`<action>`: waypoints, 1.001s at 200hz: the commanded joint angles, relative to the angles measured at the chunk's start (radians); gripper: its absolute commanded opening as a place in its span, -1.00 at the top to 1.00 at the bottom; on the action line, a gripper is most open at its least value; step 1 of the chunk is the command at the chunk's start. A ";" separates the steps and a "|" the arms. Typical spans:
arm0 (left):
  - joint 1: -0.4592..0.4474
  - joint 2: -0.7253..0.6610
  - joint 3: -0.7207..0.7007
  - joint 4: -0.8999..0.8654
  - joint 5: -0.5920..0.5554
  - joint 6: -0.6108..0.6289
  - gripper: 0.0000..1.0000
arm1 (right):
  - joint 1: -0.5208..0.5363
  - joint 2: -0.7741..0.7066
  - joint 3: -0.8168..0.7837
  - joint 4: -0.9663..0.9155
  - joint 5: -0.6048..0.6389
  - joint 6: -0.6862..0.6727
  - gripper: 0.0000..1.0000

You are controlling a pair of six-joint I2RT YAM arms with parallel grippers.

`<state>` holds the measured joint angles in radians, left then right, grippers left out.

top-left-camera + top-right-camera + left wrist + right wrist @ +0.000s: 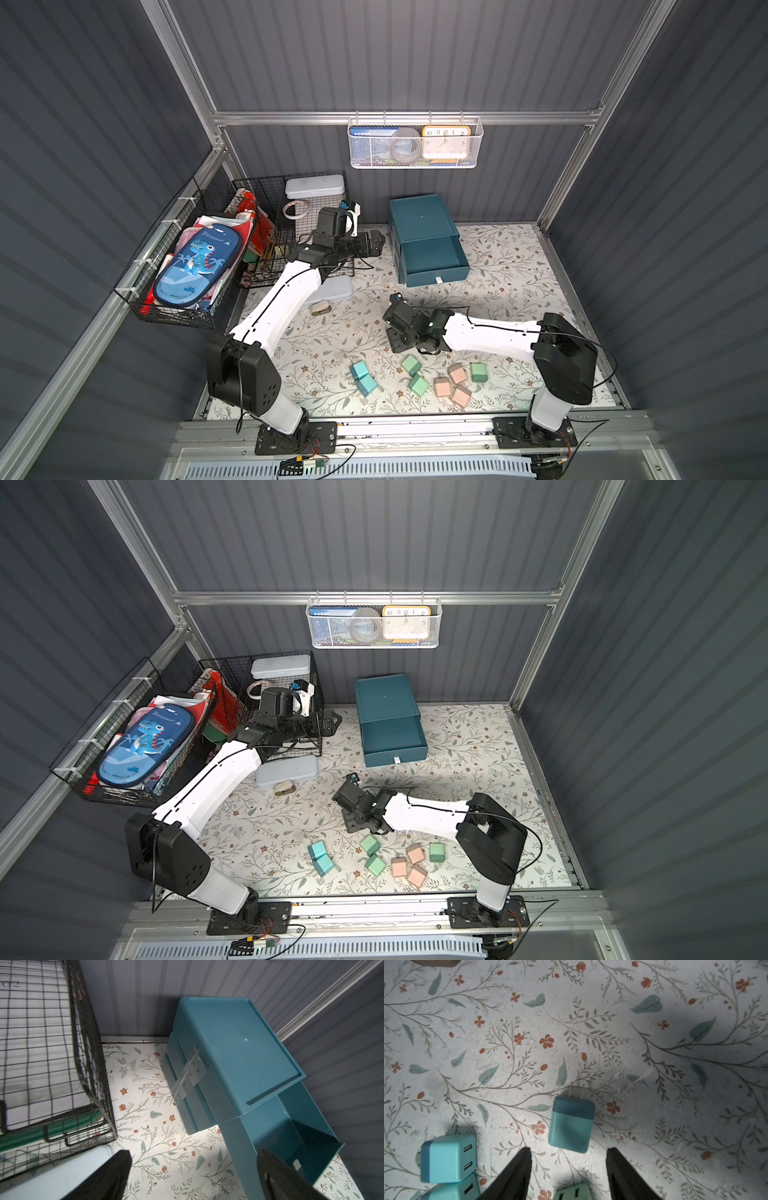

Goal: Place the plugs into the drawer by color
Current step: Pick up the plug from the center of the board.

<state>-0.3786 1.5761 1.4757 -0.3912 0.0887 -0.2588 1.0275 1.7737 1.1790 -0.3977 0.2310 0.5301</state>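
Observation:
The dark teal drawer (417, 218) (384, 698) (239, 1049) cabinet stands at the back with one drawer pulled out (436, 255) (307, 1138); its inside looks empty. Plugs lie on the mat at the front: two blue (362, 376), three green (411, 365) and three pink (457, 373). In the right wrist view another blue plug (571, 1124) lies just beyond my open right gripper (569, 1155) (397, 345), with nothing held between the fingers. The arm hides that plug in both top views. My left gripper (194, 1153) (374, 243) hovers wide open and empty beside the cabinet's left side.
A black wire rack (291, 232) (89, 1043) stands left of the cabinet. A pale blue case (334, 291) and a small beige object (321, 309) lie on the floral mat (498, 266). A wire basket (137, 299) with a dinosaur pouch hangs at the left.

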 commanded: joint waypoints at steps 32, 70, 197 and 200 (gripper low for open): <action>0.006 -0.044 -0.006 -0.066 -0.098 -0.007 -0.98 | -0.001 0.062 0.064 -0.051 0.065 0.040 -0.33; 0.006 -0.054 -0.016 -0.085 -0.163 -0.039 -0.98 | -0.003 0.105 0.100 -0.097 0.064 0.064 -0.36; 0.006 -0.051 -0.016 -0.092 -0.169 -0.028 -0.98 | -0.014 0.208 0.116 -0.083 0.044 0.082 -0.13; 0.007 -0.050 -0.015 -0.092 -0.168 -0.027 -0.98 | -0.014 0.211 0.116 -0.083 0.044 0.081 -0.11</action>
<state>-0.3786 1.5284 1.4673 -0.4664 -0.0906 -0.2886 1.0180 1.9678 1.2808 -0.4717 0.2699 0.5980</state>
